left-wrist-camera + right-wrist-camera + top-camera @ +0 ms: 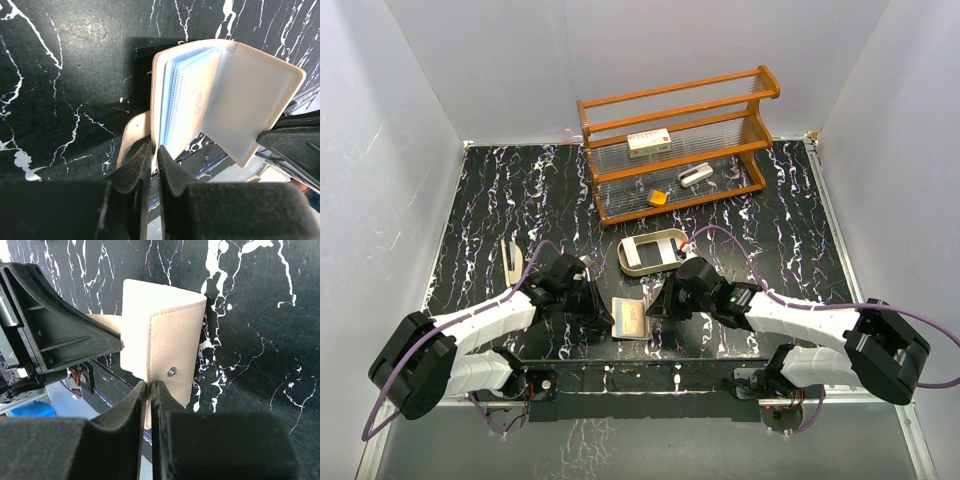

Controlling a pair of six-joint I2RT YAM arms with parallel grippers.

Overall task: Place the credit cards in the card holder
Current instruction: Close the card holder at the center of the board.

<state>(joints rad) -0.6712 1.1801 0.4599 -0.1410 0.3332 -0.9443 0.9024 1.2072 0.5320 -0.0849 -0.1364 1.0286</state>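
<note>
Near the front edge of the black, white-veined table (490,200), between plain white walls (520,60), the card holder (628,320) is standing open. The left gripper (154,150) and right gripper (149,387) are pinching its leather edges from opposite sides, jaws nearly together. A wooden rack (675,120) is sitting at the back.

Oval tray (624,256) close behind card holder (629,320); bare tabletop (800,240) rightward.
</note>
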